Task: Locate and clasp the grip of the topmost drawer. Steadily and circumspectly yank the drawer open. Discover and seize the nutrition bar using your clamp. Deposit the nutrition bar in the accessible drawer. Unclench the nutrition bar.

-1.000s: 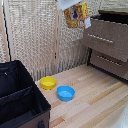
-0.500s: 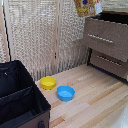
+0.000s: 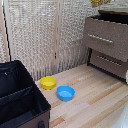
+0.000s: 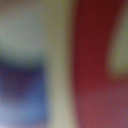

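The nutrition bar point(image 3: 97, 2) now shows only as a sliver of yellow-and-orange print at the upper edge of the exterior view, above the dresser point(image 3: 107, 42); a second ago the whole packet hung in clear sight a little lower and farther toward the exterior view's left, and it has since risen and drifted toward the dresser. The gripper itself is out of the exterior view, but the wrist view is a smear of red, cream and blue right against the lens: the fingers are clenched on the packet, and a packet hanging in mid-air suggests it is being carried. The topmost drawer point(image 3: 107, 36) juts forward of the lower drawer point(image 3: 111, 62), so it appears pulled open. The carry therefore looks close to its end, with lowering and release likely left. The yellow bowl point(image 3: 48, 82) and blue bowl point(image 3: 65, 92) sit on the wooden floor, unmoved
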